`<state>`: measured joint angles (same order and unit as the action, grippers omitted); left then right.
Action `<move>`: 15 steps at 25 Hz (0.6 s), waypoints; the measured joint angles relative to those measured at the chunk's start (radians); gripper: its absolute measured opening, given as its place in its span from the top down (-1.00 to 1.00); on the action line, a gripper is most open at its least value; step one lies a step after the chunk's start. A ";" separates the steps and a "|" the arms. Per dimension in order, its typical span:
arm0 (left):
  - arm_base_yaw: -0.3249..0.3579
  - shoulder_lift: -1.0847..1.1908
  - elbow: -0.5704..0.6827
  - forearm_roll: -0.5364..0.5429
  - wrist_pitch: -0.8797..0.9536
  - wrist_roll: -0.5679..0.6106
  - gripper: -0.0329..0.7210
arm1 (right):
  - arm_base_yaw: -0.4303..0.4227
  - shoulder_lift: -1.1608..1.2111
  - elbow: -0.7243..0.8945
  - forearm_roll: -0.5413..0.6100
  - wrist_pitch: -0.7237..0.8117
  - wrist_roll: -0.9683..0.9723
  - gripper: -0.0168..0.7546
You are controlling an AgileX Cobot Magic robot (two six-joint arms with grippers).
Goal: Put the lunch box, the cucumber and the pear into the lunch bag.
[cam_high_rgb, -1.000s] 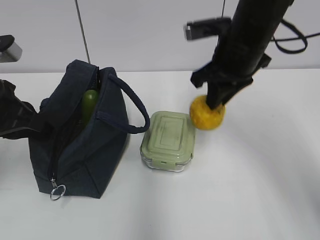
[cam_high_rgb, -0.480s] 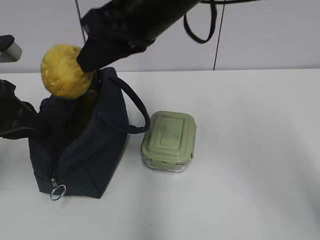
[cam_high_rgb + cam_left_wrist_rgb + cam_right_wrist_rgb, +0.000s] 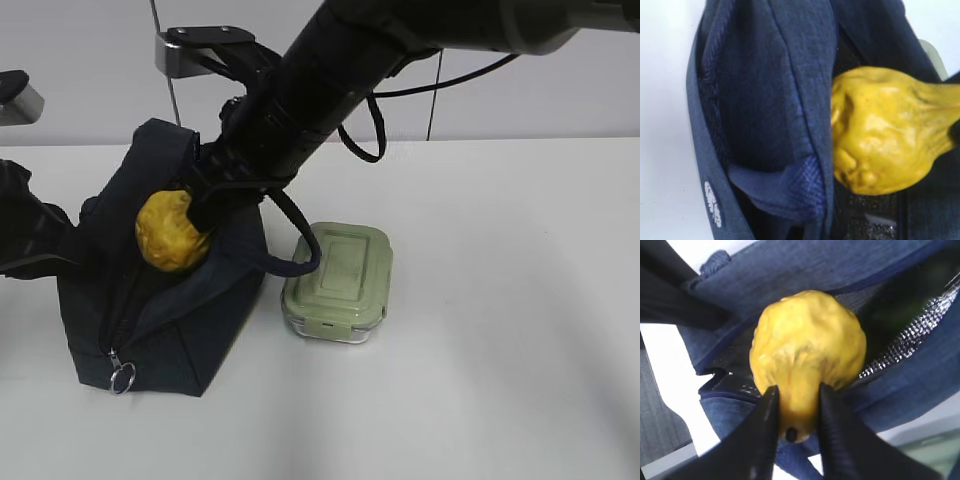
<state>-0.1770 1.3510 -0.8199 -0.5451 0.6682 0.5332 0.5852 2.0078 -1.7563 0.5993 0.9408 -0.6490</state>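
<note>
The dark navy lunch bag (image 3: pixel 190 320) stands open at the left. My right gripper (image 3: pixel 205 205) reaches across and is opening at the neck of the yellow pear (image 3: pixel 172 232), which sits in the bag's opening. In the right wrist view both fingers flank the pear (image 3: pixel 807 350) over the bag's silver lining. My left gripper (image 3: pixel 62 238) pulls the bag's left rim outward; its wrist view shows bunched bag fabric (image 3: pixel 765 90) and the pear (image 3: pixel 885 135). The lunch box (image 3: pixel 338 278), with its sage-green lid, stands right of the bag. A dim dark green shape (image 3: pixel 895 305), the cucumber, lies inside the bag.
The bag's loop handle (image 3: pixel 290 240) hangs toward the lunch box. The zipper's metal ring (image 3: pixel 121 378) hangs at the bag's front corner. The white table (image 3: pixel 500 350) stretches to the right and front. A grey wall stands behind.
My right gripper carried the pear from the table right of the lunch box, across and over the bag, then down into its opening. The left arm and lunch box stayed still.
</note>
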 joint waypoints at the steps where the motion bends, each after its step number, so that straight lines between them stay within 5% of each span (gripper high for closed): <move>1: 0.000 0.000 0.000 0.000 0.000 0.000 0.91 | 0.000 0.002 -0.009 -0.002 0.002 0.000 0.40; 3: 0.000 0.000 0.000 0.000 0.000 0.000 0.91 | 0.000 0.004 -0.053 -0.004 0.008 0.015 -0.06; 6: 0.000 0.000 0.000 0.000 0.001 0.000 0.91 | -0.002 -0.011 -0.094 -0.037 0.011 0.067 -0.36; 15: 0.000 0.000 0.000 0.002 0.009 0.000 0.91 | -0.118 -0.044 -0.036 -0.212 0.071 0.349 -0.33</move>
<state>-0.1770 1.3510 -0.8199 -0.5434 0.6771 0.5332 0.4672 1.9637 -1.7923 0.3874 1.0116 -0.3000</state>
